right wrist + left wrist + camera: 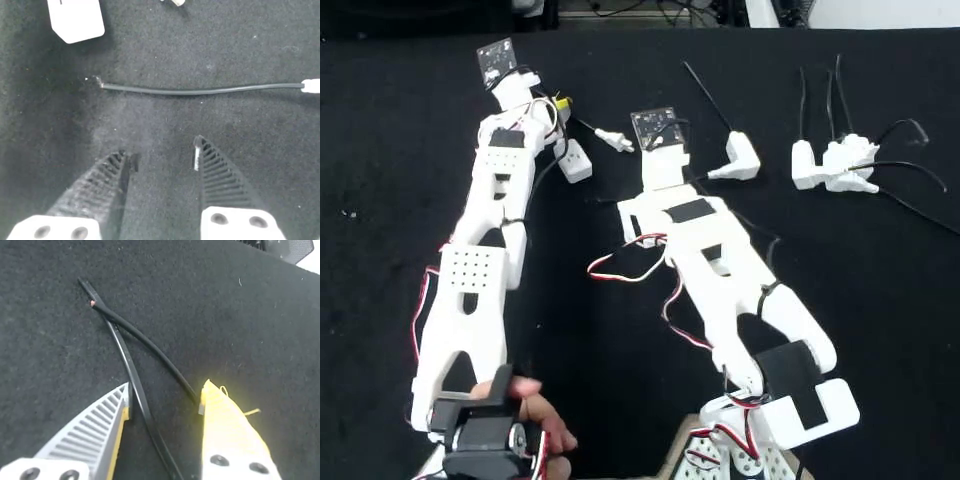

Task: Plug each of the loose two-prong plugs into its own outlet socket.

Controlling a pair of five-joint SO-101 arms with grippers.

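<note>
**A:** We're over the black tabletop point(410, 220). Which step is this?

**B:** The grasp, we judge, though we hold nothing yet. Our left end effector point(162, 392) is spread wide astride two crossed cords point(131, 347). Our right end effector point(160, 150) is also apart, just short of a single cord point(200, 91).

**A:** Where are the task's things?

**B:** From above, a socket block point(575, 160) lies at five o'clock from our left arm's tip. A loose plug point(613, 139) is at two o'clock from that block. A white cluster point(835, 165) sits farther off at three o'clock.

**A:** What's next?

**B:** We'd grip the wire, not the plug's body. There's open room at nine o'clock, and the tabletop's edge is close at twelve.
</note>
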